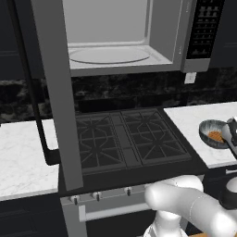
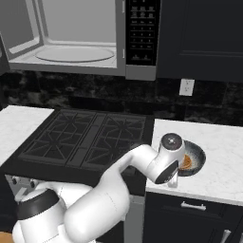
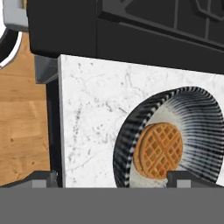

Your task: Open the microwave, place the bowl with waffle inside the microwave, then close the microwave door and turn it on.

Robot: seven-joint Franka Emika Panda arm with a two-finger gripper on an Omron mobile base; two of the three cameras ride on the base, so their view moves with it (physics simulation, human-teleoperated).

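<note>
Arm reached fwd & right from base, elbow bent low in front of the stove (image 2: 85, 135), wrist over the right counter (image 2: 218, 156) w/ hand pointing down above the bowl (image 2: 193, 159). Gripper (image 3: 109, 177) fingers stood wide apart, holding nothing; one tip (image 3: 186, 178) sat over the bowl's inside. Waffle (image 3: 158, 150) lay flat in the bowl. Microwave (image 1: 134, 37) hung above stove, far; microwave door (image 1: 53, 92) swung open at left. Wrist hid part of bowl in right base view; bowl's right side hidden by hand in left base view.
</note>
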